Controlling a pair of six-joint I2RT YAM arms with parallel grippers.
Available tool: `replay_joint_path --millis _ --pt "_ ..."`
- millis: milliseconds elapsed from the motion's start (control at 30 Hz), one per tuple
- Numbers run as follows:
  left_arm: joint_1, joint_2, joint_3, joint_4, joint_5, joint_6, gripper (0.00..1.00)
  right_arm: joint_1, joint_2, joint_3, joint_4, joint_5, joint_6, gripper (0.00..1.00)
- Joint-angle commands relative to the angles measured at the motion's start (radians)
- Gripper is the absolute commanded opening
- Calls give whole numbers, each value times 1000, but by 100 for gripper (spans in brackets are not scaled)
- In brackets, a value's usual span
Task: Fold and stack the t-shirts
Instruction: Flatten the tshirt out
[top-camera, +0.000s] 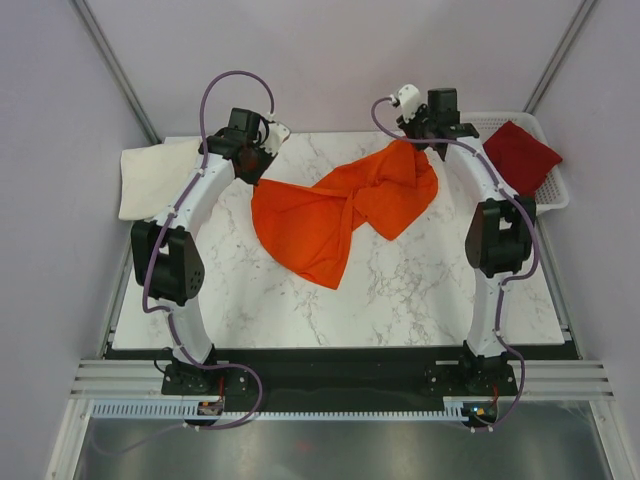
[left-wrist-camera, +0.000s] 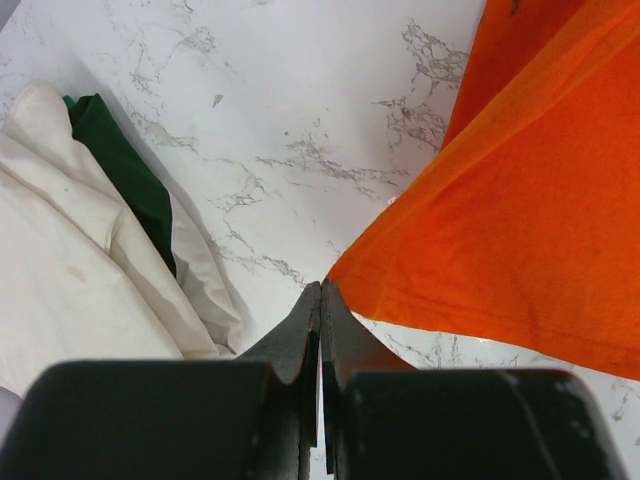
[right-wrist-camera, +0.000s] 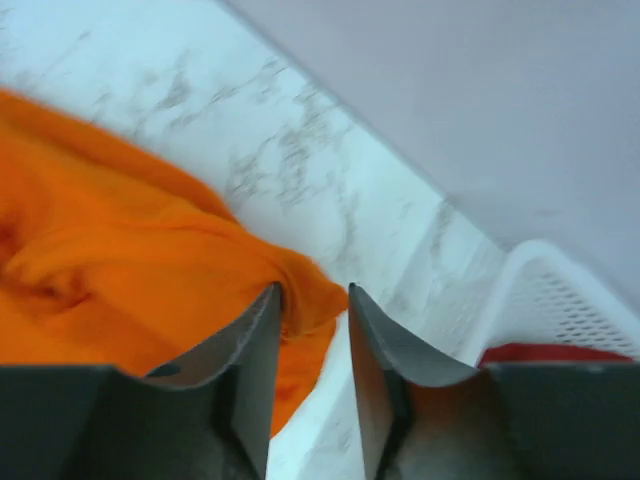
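Note:
The bright orange t-shirt (top-camera: 340, 215) lies twisted across the middle of the marble table. My left gripper (top-camera: 252, 168) is shut at the shirt's left corner. In the left wrist view the jaws (left-wrist-camera: 321, 287) pinch the very tip of that corner (left-wrist-camera: 500, 220), and the cloth runs taut from it. My right gripper (top-camera: 420, 140) is at the shirt's far right end. It is open (right-wrist-camera: 315, 290), with a bunched orange edge (right-wrist-camera: 300, 285) between its fingers. The cream-white shirt (top-camera: 150, 180) lies at the far left. The dark red shirt (top-camera: 520, 150) is in the basket.
The white lattice basket (top-camera: 555, 188) stands at the table's far right edge and shows in the right wrist view (right-wrist-camera: 560, 300). A green piece of cloth (left-wrist-camera: 125, 175) shows within the cream shirt's folds. The grey back wall is close behind both grippers.

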Motion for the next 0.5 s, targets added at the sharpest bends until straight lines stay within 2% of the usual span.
replay_joint_path --millis 0,67,133,233,367,467 --pt "1 9 20 26 -14 1 2 -10 140 157 17 147 12 45" --pt "1 12 28 24 -14 0 2 -9 202 218 17 209 49 53" --pt "1 9 31 26 -15 0 2 -13 177 203 32 230 70 53" --pt "0 6 30 26 -15 0 2 -16 89 90 63 195 84 53" --pt "0 10 30 24 -14 1 2 -33 -21 -115 63 80 92 49" --pt "0 10 31 26 -14 0 2 -59 -73 -205 12 -66 133 43"
